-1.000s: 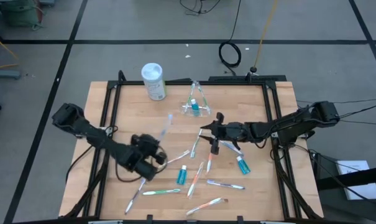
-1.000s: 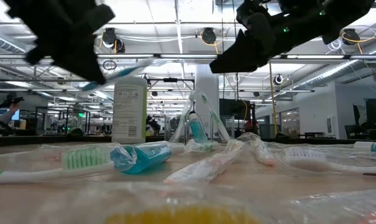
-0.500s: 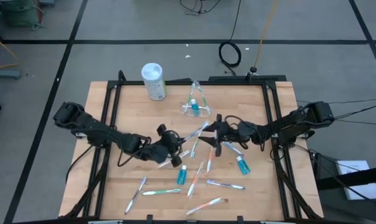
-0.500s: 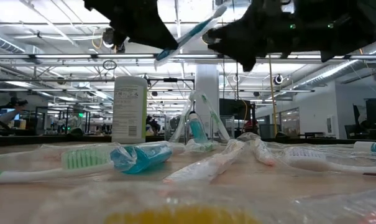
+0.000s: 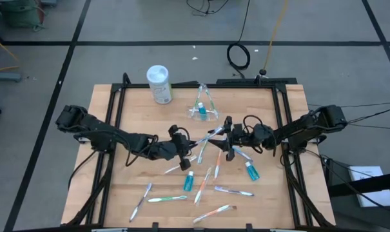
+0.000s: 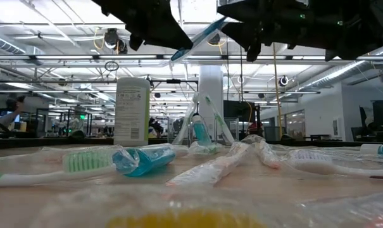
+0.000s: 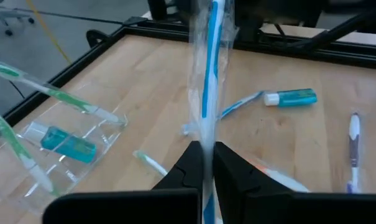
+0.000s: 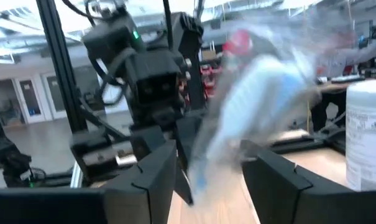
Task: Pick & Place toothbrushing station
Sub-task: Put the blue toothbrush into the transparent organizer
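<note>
White canister (image 5: pixel 159 84) stands upright at the table's (image 5: pixel 130 122) far left; it's the landmark. Clear cup (image 5: pixel 203 106) stands upright just right of the canister, with a blue tube (image 5: pixel 199 111) and a couple of green-headed brushes in it, seen also in the left wrist view (image 7: pixel 57 140). Left gripper (image 5: pixel 182 143) is in mid-table, nearer the front than the canister and right of it, fingers (image 7: pixel 191 168) clamped on a wrapped blue brush (image 5: pixel 206 136), which is raised off the table and slants up toward the right arm; low view shows it in the air (image 6: pixel 197 39) above the clutter. Right gripper (image 5: pixel 228 138) is just right of the brush tip, well right of the canister, fingers (image 8: pixel 271 177) spread with the wrapped brush head (image 8: pixel 256 93) between them; contact cannot be told. On the table front-right of the canister: a tube (image 5: pixel 189 181), another tube (image 5: pixel 251 170) farther right, and loose wrapped brushes, one near the front left (image 5: pixel 140 200), a green one (image 5: pixel 167 198), an orange one (image 5: pixel 204 185), one (image 5: pixel 234 191) right of that, one (image 5: pixel 214 212) nearest the front edge. Low view has a green-headed brush (image 6: pixel 64 164) and a blue tube (image 6: pixel 140 159) close to the camera, canister (image 6: pixel 132 111) behind them.
</note>
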{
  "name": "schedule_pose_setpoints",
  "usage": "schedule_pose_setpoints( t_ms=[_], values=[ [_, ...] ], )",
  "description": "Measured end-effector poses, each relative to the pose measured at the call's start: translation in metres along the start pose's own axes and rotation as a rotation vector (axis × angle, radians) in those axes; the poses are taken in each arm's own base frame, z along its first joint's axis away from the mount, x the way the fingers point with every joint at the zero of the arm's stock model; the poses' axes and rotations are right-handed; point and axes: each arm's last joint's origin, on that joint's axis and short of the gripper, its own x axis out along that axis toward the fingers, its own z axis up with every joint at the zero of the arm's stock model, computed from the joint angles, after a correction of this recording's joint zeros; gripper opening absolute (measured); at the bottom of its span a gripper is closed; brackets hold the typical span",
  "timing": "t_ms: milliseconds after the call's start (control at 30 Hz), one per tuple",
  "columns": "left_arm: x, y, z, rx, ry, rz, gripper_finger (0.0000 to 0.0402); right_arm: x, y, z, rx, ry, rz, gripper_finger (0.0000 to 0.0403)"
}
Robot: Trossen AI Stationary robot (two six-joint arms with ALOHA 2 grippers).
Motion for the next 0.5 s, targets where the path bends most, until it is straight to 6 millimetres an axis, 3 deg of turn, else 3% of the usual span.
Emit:
schedule_pose_setpoints(
  t_ms=[133, 400, 500],
  values=[
    [0.0019, 0.0034, 0.001, -0.006, -0.001, 0.01, 0.001, 0.0, 0.0, 0.0011, 0.0, -0.011, -0.003, 0.0137],
    [0.0028, 0.0049, 0.0017, -0.002, -0.004, 0.014, 0.0075, 0.0, 0.0002, 0.0003, -0.033, -0.003, 0.001, 0.0022],
    [0.0028, 0.005, 0.0016, -0.002, -0.003, 0.015, 0.0082, 0.0, 0.0, -0.0011, -0.042, 0.012, -0.001, 0.0014]
  ],
)
